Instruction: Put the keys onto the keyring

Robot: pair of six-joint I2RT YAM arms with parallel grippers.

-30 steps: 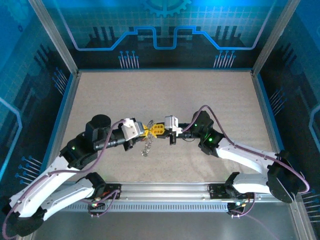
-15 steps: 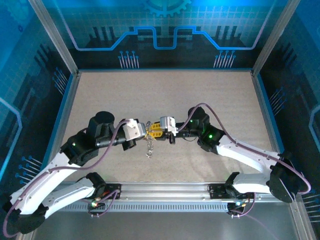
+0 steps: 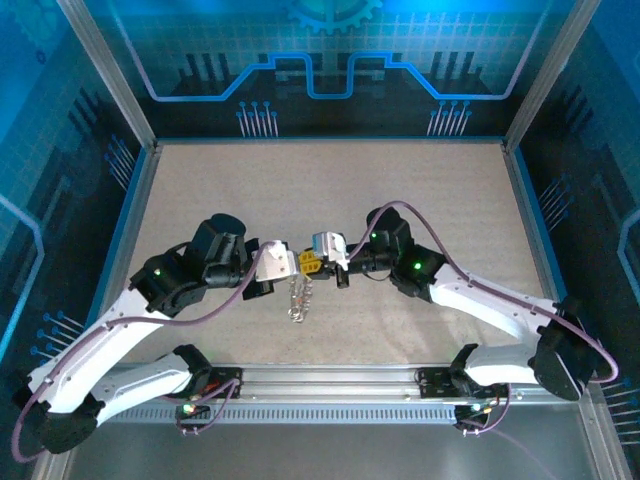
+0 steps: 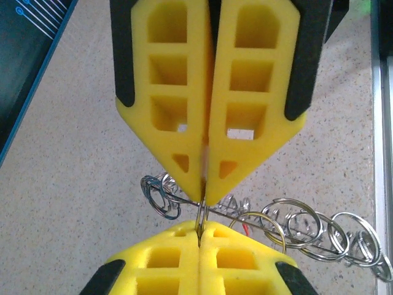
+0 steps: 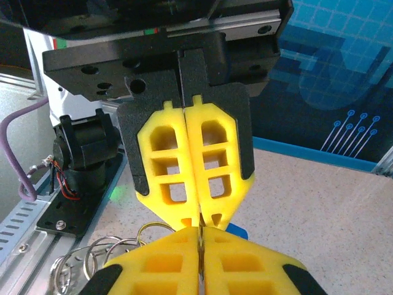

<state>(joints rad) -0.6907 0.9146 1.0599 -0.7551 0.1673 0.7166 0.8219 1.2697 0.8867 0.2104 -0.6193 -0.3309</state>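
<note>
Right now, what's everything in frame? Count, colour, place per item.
keyring: one chain of linked rings, silver, strung from the pincers at table centre
red bit: one, red, among the rings; possibly a key, too small to tell
blue piece: one, blue, just behind the fingertips; possibly a key, mostly hidden
table: one, speckled beige, cell floor
walls: three, blue printed, back and both sides
rail: one, silver, near edge
left pincer: one, yellow fingers, shut on a ring of the keyring
right pincer: one, yellow fingers, shut on the same ring, tip to tip with the left
left arm, right arm: white and black, purple cables
</note>
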